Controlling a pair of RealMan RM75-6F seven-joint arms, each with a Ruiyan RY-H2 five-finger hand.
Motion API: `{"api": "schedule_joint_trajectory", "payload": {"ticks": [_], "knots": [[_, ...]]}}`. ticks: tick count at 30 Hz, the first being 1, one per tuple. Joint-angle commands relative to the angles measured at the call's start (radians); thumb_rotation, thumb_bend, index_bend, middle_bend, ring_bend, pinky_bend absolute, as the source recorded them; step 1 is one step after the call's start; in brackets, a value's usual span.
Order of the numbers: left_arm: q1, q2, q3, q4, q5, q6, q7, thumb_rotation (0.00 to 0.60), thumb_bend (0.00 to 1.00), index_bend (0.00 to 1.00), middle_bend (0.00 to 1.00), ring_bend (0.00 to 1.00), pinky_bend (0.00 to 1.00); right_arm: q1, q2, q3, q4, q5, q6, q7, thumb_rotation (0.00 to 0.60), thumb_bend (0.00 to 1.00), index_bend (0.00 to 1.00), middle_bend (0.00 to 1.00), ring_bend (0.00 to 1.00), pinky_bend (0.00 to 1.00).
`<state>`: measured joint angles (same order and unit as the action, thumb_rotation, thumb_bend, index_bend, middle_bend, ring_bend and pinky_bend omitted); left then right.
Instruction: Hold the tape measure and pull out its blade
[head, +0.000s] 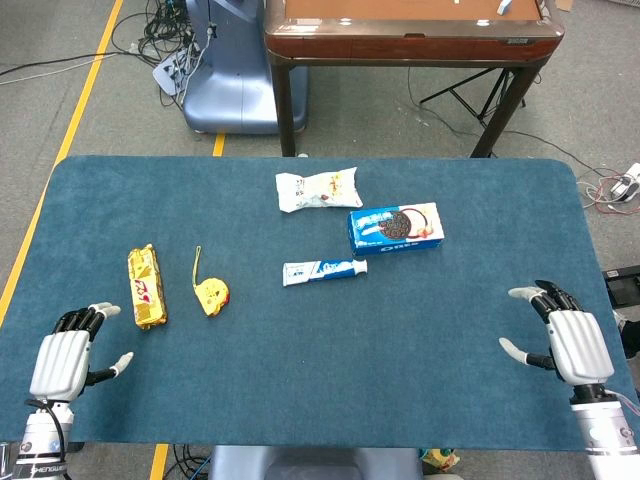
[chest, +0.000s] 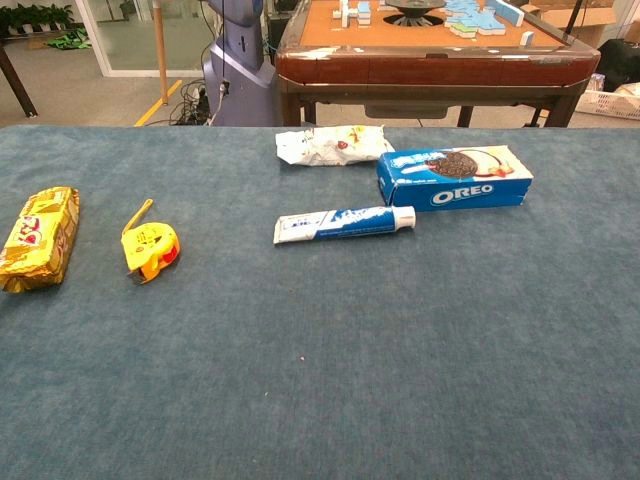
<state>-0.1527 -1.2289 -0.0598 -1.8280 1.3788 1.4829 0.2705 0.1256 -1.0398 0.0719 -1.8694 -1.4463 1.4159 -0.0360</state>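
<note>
A small yellow tape measure (head: 212, 296) with a yellow wrist strap lies on the blue tablecloth, left of centre; the chest view shows the tape measure (chest: 150, 250) with a red button on its side. My left hand (head: 66, 358) rests at the table's near left corner, fingers apart, holding nothing, well left of the tape measure. At the near right corner sits my right hand (head: 570, 338), also empty with fingers spread. Neither hand appears in the chest view.
A yellow snack pack (head: 146, 287) lies just left of the tape measure. A toothpaste tube (head: 323, 270), an Oreo box (head: 396, 228) and a white wrapper (head: 318, 189) sit mid-table. A brown table (head: 400, 40) stands behind.
</note>
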Motion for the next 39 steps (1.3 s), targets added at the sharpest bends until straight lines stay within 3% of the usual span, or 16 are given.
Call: {"api": "schedule_joint_trajectory", "payload": {"ticks": [1,8,18,22,24,26,32,35,39], "knots": [[0.002,0.000,0.003,0.000,0.005,0.001,-0.001,0.600,0.20,0.26,0.23,0.19,0.15,-0.002,0.001,-0.002,-0.001,-0.002,0.002,0.002,0.600,0.25,0.30,0.32,0.16,0.22],[-0.022,-0.001,-0.012,0.014,0.042,-0.018,-0.016,0.600,0.20,0.27,0.23,0.19,0.15,-0.004,0.027,0.013,-0.016,0.005,0.014,-0.001,0.600,0.25,0.30,0.32,0.16,0.22],[-0.157,0.035,-0.023,0.015,0.124,-0.204,-0.095,0.600,0.20,0.33,0.28,0.20,0.15,0.007,0.096,0.050,-0.071,0.043,0.012,-0.014,0.600,0.25,0.30,0.32,0.16,0.21],[-0.210,0.031,-0.024,0.017,0.133,-0.278,-0.068,0.600,0.20,0.35,0.37,0.30,0.16,0.004,0.107,0.051,-0.081,0.043,0.018,-0.016,0.600,0.25,0.30,0.32,0.16,0.22],[-0.236,0.025,-0.027,0.016,0.122,-0.316,-0.038,0.600,0.20,0.36,0.44,0.38,0.26,0.001,0.112,0.049,-0.084,0.044,0.019,-0.015,0.600,0.25,0.30,0.32,0.16,0.21],[-0.257,0.022,-0.030,0.011,0.101,-0.353,-0.017,0.600,0.20,0.36,0.55,0.49,0.46,-0.002,0.115,0.048,-0.084,0.044,0.020,-0.013,0.600,0.25,0.30,0.32,0.16,0.21],[-0.334,0.014,-0.040,0.003,-0.010,-0.489,0.067,0.600,0.20,0.33,0.82,0.74,0.80,-0.008,0.122,0.044,-0.082,0.042,0.024,-0.004,0.600,0.25,0.30,0.32,0.16,0.22],[-0.370,0.011,-0.043,0.002,-0.091,-0.548,0.121,0.600,0.20,0.32,0.93,0.84,0.89,-0.012,0.124,0.042,-0.080,0.040,0.027,0.003,0.600,0.25,0.30,0.32,0.16,0.22],[-0.413,0.008,-0.039,-0.004,-0.224,-0.593,0.223,0.600,0.20,0.31,1.00,0.90,0.94,-0.017,0.126,0.039,-0.076,0.039,0.030,0.009,0.600,0.25,0.30,0.32,0.16,0.22]]}}
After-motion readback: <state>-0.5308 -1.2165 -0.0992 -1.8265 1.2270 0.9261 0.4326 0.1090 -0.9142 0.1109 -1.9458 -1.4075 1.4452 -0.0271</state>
